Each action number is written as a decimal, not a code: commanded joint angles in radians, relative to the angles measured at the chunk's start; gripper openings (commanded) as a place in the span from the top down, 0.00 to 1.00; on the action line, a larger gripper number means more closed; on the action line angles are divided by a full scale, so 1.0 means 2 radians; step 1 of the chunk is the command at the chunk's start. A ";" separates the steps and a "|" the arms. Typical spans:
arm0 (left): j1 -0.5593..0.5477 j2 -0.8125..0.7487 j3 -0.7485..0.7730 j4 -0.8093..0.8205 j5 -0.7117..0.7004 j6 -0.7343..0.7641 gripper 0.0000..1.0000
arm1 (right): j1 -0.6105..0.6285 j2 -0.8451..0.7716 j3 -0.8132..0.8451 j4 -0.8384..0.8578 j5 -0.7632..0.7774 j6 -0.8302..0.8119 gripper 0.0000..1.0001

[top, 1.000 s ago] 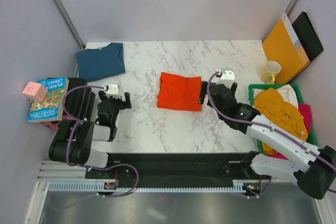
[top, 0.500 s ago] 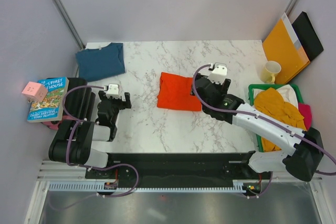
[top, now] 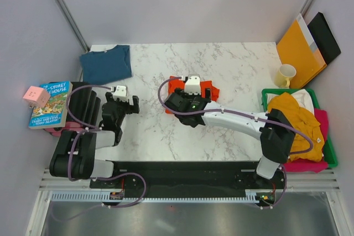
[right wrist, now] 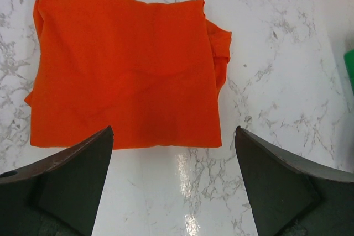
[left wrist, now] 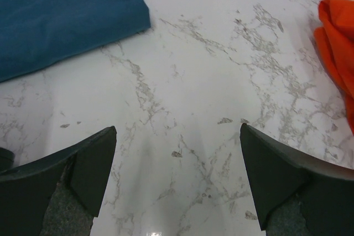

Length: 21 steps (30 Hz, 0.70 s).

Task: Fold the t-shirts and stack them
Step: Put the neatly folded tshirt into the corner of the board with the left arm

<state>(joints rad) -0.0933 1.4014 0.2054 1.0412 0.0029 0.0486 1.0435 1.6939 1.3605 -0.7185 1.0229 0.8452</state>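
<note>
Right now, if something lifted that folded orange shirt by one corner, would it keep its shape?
Probably floppy: the orange t-shirt shows soft wrinkles and a loose lump at its right edge, so its folds would likely fall open. It looks thin, so probably light. Pushed across the glossy table, it may bunch up.

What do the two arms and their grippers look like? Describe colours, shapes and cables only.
The left arm has bulky black joints and pale grey links. The right arm has slim white links between black joints. Each trails a looping purple cable and carries a small white block at the wrist. The left gripper and right gripper each have two dark, matte, wedge-shaped fingers.
</note>
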 commanded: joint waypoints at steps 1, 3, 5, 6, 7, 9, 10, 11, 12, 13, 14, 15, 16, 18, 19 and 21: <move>0.003 -0.025 0.207 -0.292 0.095 0.052 0.00 | -0.021 0.034 0.046 0.012 -0.020 -0.011 0.02; 0.004 0.031 0.325 -0.553 0.107 0.020 0.00 | -0.037 0.053 0.070 0.024 -0.030 -0.023 0.02; 0.006 0.109 0.459 -0.673 0.196 0.018 0.00 | -0.058 0.059 0.081 0.048 -0.054 -0.038 0.02; 0.008 0.127 0.489 -0.766 0.228 0.008 0.00 | -0.065 0.062 0.081 0.059 -0.066 -0.043 0.02; 0.008 0.157 0.530 -0.798 0.275 0.003 0.00 | -0.073 0.063 0.081 0.068 -0.087 -0.045 0.02; 0.008 0.174 0.548 -0.856 0.287 -0.010 0.00 | -0.094 0.074 0.087 0.088 -0.113 -0.059 0.05; 0.008 0.175 0.545 -0.863 0.271 -0.011 0.00 | -0.100 0.079 0.091 0.091 -0.122 -0.062 0.07; 0.012 0.159 0.535 -0.859 0.254 -0.011 0.00 | -0.107 0.084 0.097 0.092 -0.132 -0.065 0.19; 0.017 0.146 0.522 -0.838 0.242 -0.020 0.00 | -0.108 0.096 0.101 0.093 -0.134 -0.070 0.27; 0.024 0.138 0.508 -0.834 0.261 -0.020 0.00 | -0.111 0.101 0.105 0.094 -0.137 -0.073 0.37; 0.034 0.135 0.509 -0.836 0.279 -0.020 0.00 | -0.110 0.105 0.110 0.095 -0.137 -0.075 0.67; 0.037 0.138 0.513 -0.843 0.302 -0.020 0.00 | -0.111 0.114 0.112 0.095 -0.137 -0.079 0.78; 0.041 0.144 0.524 -0.854 0.346 -0.020 0.00 | -0.111 0.118 0.114 0.095 -0.139 -0.080 0.88; 0.043 0.160 0.534 -0.860 0.367 -0.049 0.00 | -0.111 0.126 0.113 0.098 -0.143 -0.081 1.00; 0.043 0.162 0.541 -0.863 0.371 -0.055 0.00 | -0.114 0.128 0.113 0.099 -0.147 -0.079 1.00; 0.042 0.151 0.537 -0.852 0.358 -0.069 0.00 | -0.114 0.129 0.104 0.109 -0.158 -0.077 1.00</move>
<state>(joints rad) -0.0071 1.7126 1.2354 -0.6315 0.6189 -0.0010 0.8127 1.9434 1.5528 -0.5434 0.7525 0.7006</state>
